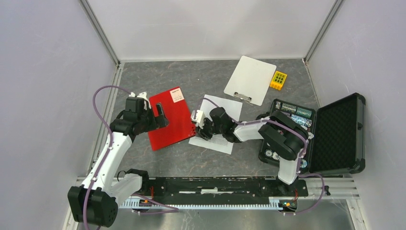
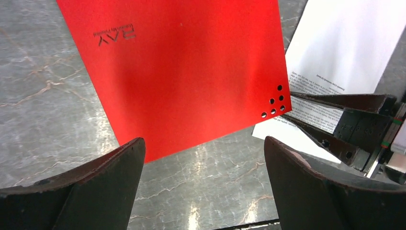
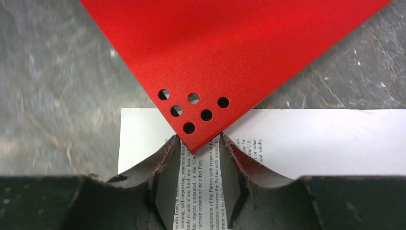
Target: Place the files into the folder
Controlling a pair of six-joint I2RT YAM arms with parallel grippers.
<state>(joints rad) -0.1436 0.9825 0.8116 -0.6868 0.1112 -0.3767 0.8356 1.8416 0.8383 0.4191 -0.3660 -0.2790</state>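
Since the closed folder [image 3: 230, 43] must open first, right fingers [image 3: 163, 163] sit half-closed around its corner, grip unclear; left fingers [image 2: 95, 187] spread wide.

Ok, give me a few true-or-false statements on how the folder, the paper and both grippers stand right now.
1. The folder lies shut. True.
2. Its holed corner overlaps a printed sheet. True.
3. The left gripper is shut. False: its jaws stand wide open.
4. The clipboard lies on the folder. False: it lies apart from it, towards the far wall.
5. The case is closed. False: its lid stands open.
6. The right gripper has a finger on each side of that holed corner. True.
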